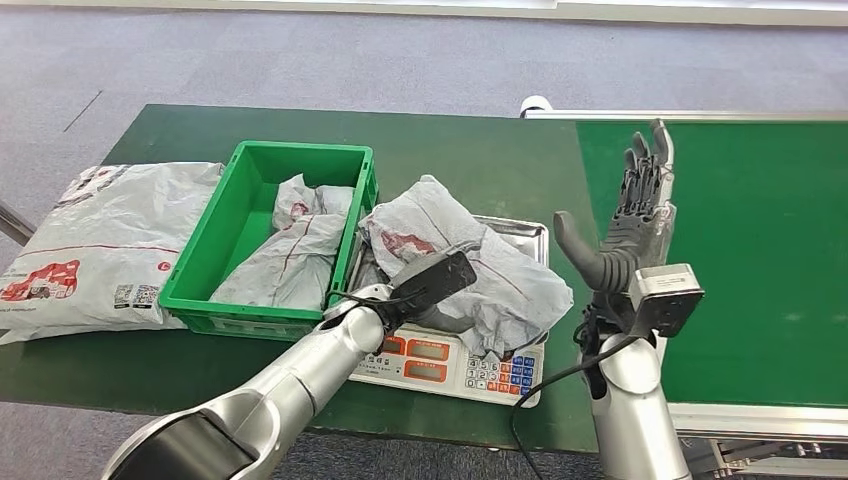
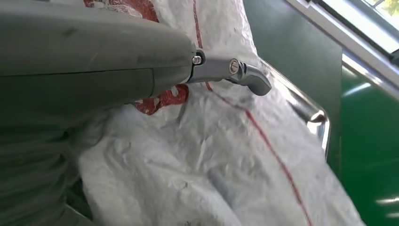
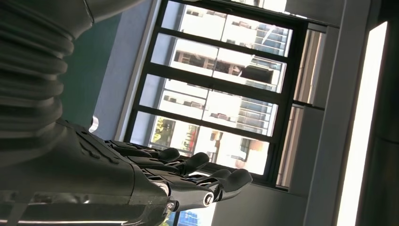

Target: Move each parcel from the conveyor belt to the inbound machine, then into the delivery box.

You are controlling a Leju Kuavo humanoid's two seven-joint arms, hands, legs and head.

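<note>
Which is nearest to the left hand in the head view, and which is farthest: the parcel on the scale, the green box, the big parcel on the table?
1. Parcel on the scale, under the left hand.
2. Green box, to its left.
3. Big parcel, at the table's left end.

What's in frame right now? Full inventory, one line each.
Parcels: 3, grey-white with red print; one on the scale, one in the crate, one on the table left of the crate.
Crate: 1, green, on the table.
Scale: 1, steel pan, white keypad, right of the crate.
Table: 1, dark green.
Conveyor belt: 1, green, far right.
Left robot hand: grey, on the scale parcel.
Right robot hand: dark grey, raised, fingers apart, empty.
</note>
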